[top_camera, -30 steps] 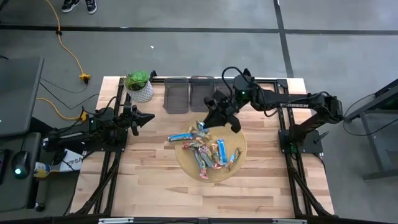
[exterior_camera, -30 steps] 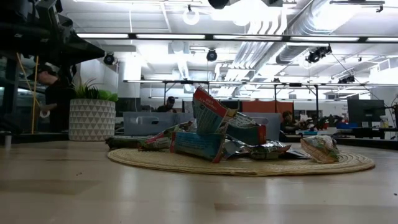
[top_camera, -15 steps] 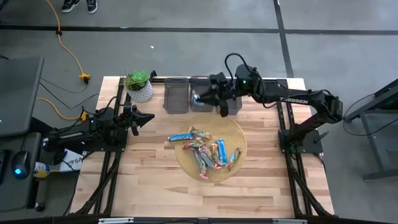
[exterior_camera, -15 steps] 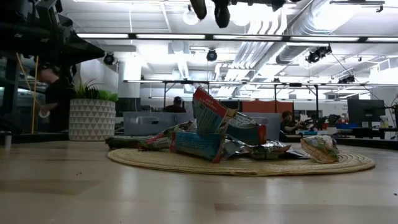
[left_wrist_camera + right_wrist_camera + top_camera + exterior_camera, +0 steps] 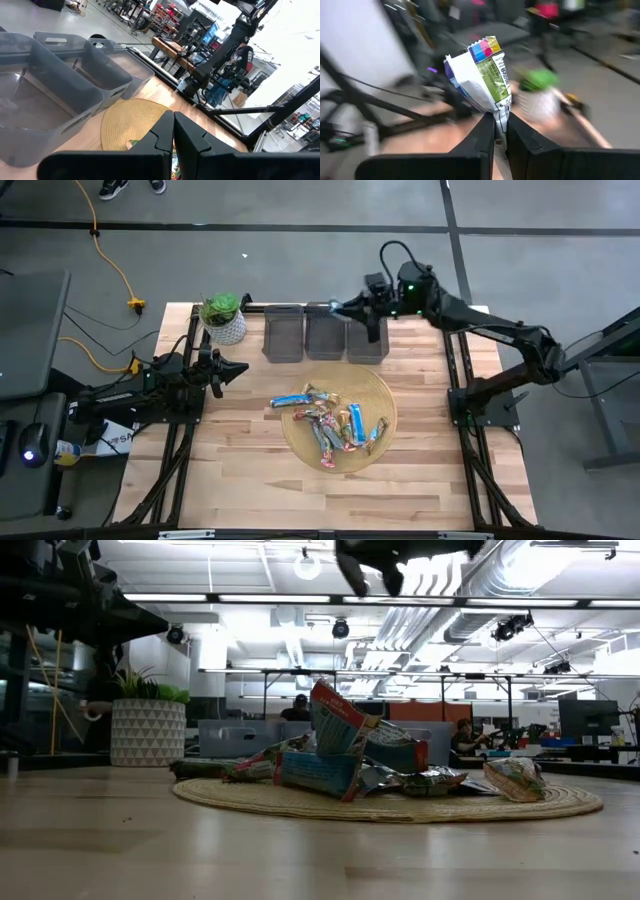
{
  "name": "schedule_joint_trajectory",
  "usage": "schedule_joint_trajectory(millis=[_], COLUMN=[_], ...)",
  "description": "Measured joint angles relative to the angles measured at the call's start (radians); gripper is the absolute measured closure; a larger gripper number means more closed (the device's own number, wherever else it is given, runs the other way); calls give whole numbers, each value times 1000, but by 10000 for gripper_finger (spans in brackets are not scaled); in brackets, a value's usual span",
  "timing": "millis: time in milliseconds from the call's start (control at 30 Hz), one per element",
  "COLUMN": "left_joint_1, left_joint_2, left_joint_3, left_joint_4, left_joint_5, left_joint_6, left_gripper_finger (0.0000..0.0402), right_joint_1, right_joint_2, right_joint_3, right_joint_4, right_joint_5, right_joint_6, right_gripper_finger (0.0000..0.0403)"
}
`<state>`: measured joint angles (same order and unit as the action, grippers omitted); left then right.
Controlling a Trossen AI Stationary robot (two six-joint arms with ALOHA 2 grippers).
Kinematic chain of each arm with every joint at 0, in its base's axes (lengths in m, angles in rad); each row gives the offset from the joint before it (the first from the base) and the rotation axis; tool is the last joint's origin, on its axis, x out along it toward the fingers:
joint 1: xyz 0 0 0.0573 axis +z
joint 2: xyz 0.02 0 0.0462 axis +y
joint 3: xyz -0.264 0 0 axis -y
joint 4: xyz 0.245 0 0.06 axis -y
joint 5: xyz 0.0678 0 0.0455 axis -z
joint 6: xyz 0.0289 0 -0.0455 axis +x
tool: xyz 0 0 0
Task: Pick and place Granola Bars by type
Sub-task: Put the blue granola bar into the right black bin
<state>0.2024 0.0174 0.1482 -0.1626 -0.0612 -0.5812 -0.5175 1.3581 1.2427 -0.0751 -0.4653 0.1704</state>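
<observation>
Several granola bars point(image 5: 335, 422) in blue, brown and multicoloured wrappers lie heaped on a round woven mat point(image 5: 385, 395); the low view shows the heap point(image 5: 350, 760) too. My right gripper point(image 5: 350, 308) hovers high over the far ends of the grey bins and is shut on one multicoloured bar point(image 5: 485, 75). Its fingers show at the top edge of the low view point(image 5: 370, 565). My left gripper point(image 5: 238, 368) waits, shut, near the table's left side, left of the mat; in its wrist view the fingers point(image 5: 173, 135) touch each other. My right gripper pinches the multicoloured bar by one crimped end point(image 5: 500, 111) between its two fingers point(image 5: 487, 132). The bar is lifted clear of everything and sticks out beyond the fingertips, with its other crimped end point(image 5: 485, 47) free.
Three grey bins stand side by side at the table's far edge: left point(image 5: 283, 335), middle point(image 5: 325, 335) and right point(image 5: 367, 345). A potted plant point(image 5: 224, 318) stands left of them. The near quarter of the table is bare wood. People show in the room behind.
My right gripper has set off from above the mat's far edge with the bar and travelled toward the far edge, first over the middle bin, then somewhat right, turning as it went. The bar has gone with it, lifted clear of the heap. The heap and my left arm have kept still.
</observation>
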Motion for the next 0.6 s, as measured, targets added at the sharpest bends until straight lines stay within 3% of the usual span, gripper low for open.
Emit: schedule_joint_trajectory(millis=[200, 300, 600], left_joint_1=[0, 0, 0], left_joint_2=[0, 0, 0], left_joint_3=[0, 0, 0], left_joint_4=[-5, -7, -13], left_joint_5=[-1, -4, -12], left_joint_6=[0, 0, 0], left_gripper_finger=[392, 392, 392], right_joint_1=[-57, -77, -112], right_joint_2=[-103, -95, 128], right_joint_3=[0, 0, -1], right_joint_4=[-287, -345, -433], right_joint_5=[370, 492, 506], right_joint_6=[-126, -151, -161], right_gripper_finger=[382, 382, 382])
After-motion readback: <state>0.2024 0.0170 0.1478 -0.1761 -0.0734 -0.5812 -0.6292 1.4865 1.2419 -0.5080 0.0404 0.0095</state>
